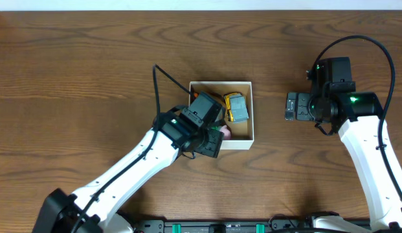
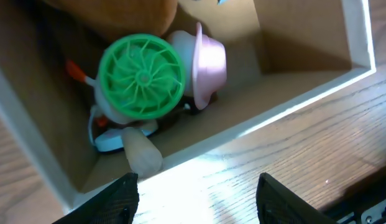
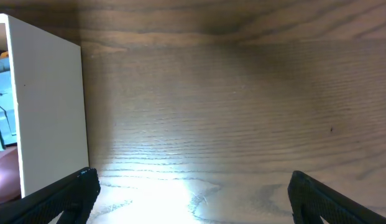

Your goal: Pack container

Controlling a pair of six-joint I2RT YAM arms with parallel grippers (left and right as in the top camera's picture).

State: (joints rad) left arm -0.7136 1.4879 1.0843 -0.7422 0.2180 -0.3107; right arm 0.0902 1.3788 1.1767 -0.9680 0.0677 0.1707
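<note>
The container (image 1: 243, 142) is a small white box with a tan inside, at the table's middle. In it lie a yellow and grey toy car (image 1: 237, 107) and a pink toy (image 1: 224, 131). In the left wrist view the container (image 2: 304, 93) holds a toy with a green ribbed disc (image 2: 141, 76) and a pink hat-shaped piece (image 2: 208, 62). My left gripper (image 2: 196, 199) is open and empty, over the container's front left edge. My right gripper (image 3: 193, 196) is open and empty above bare table, right of the container's white wall (image 3: 53, 106).
The brown wooden table (image 1: 78, 71) stretches all round the container. My right arm (image 1: 330, 97) hovers to the right of the container. A black cable (image 1: 158, 84) loops above my left arm.
</note>
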